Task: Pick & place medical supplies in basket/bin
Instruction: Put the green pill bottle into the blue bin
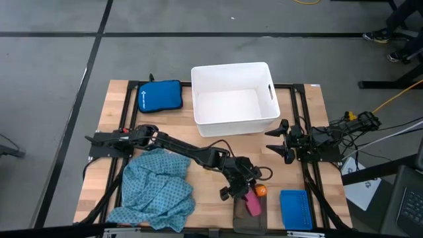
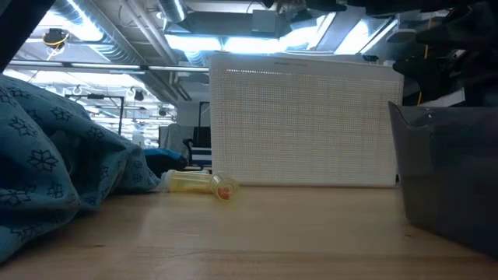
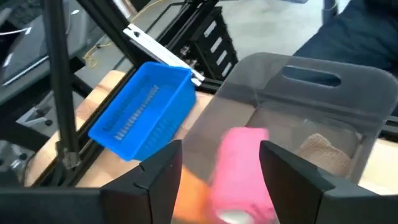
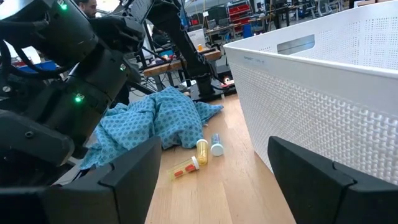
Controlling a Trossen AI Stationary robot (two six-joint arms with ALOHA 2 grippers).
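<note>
High view, looking down, puts the left hand (image 1: 239, 192) low over the near edge of the tabletop (image 1: 119, 125), right at the dark tray (image 1: 246, 221). A pink piece (image 1: 252, 202) lies on the tray's far end and an orange piece (image 1: 262, 190) sits just beside it; from above the arm covers part of both. Left wrist view shows that hand's fingers (image 3: 155, 180) spread apart with the pink piece (image 3: 242, 171) between them, smeared by motion, so whether either finger touches it cannot be told. The orange piece (image 3: 189, 196) is only a blur at the frame edge there. A tan lump (image 3: 320, 152) rests deeper in the tray (image 3: 323, 93), too soft to identify. The blue basket (image 1: 295, 209) stands just beside the tray, just above the picture's lower edge in the high view.

The teal cloth (image 1: 157, 188) is heaped at the near left corner, partly under the left arm. The white tub (image 1: 232, 99) stands at the far middle, with the blue pouch (image 1: 159, 96) just beside it.

The right hand (image 1: 277, 141) hangs near the tub's right corner, fingers apart and holding nothing. Its wrist view catches small vials (image 4: 199, 155) on the wood by the cloth (image 4: 155, 121), which the high view hides.
</note>
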